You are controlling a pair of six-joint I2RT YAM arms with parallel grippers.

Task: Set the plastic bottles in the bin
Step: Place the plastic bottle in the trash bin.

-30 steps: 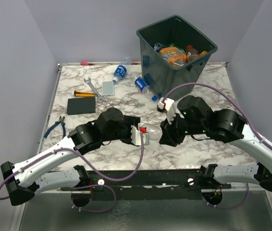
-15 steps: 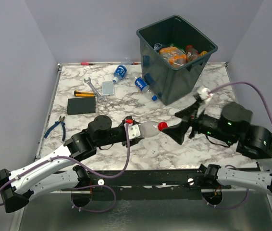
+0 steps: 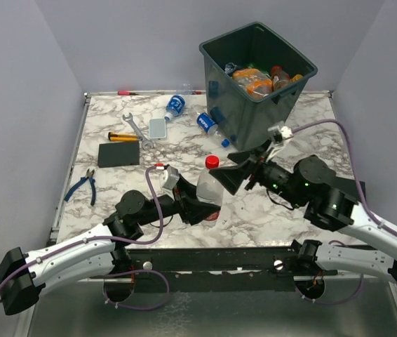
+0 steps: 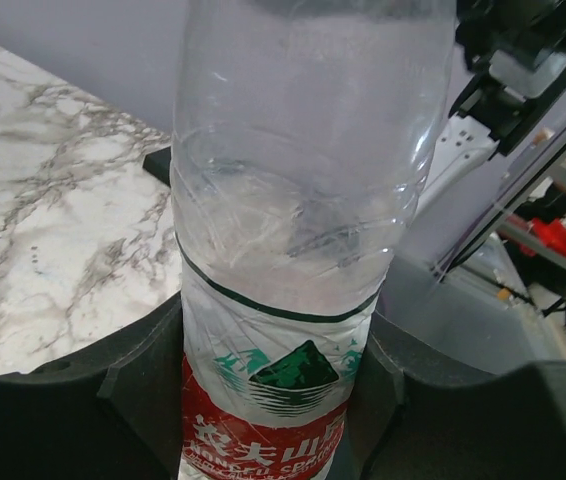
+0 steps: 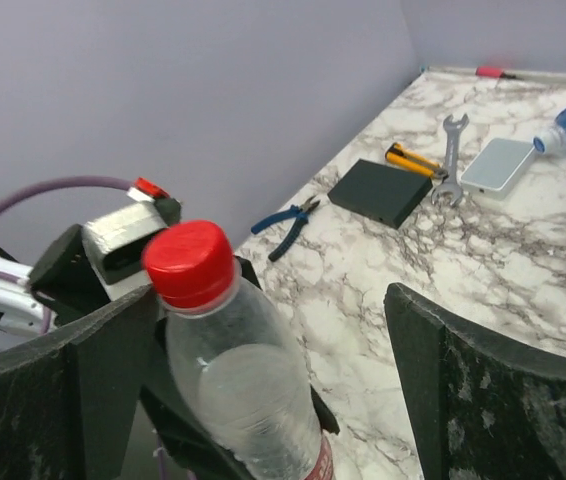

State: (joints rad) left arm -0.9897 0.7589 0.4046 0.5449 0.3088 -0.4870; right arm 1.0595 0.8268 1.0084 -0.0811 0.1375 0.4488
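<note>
The left fingers (image 3: 200, 207) grip a red-capped bottle (image 3: 210, 186) upright over the desk (image 3: 311, 140). The right fingers (image 3: 235, 175), spread wide beside its cap, stand between it and the bin (image 3: 286, 84). Two blue-labelled bottles (image 3: 207, 124) lie beside the bin.

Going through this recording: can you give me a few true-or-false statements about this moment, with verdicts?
1. The left gripper holds a clear red-capped bottle upright. True.
2. The right gripper is shut on the cap. False: it is open, its fingers spread wide around the cap.
3. The bin is empty. False: it holds several bottles.
4. Two blue-labelled bottles lie on the table near the bin. True.
</note>
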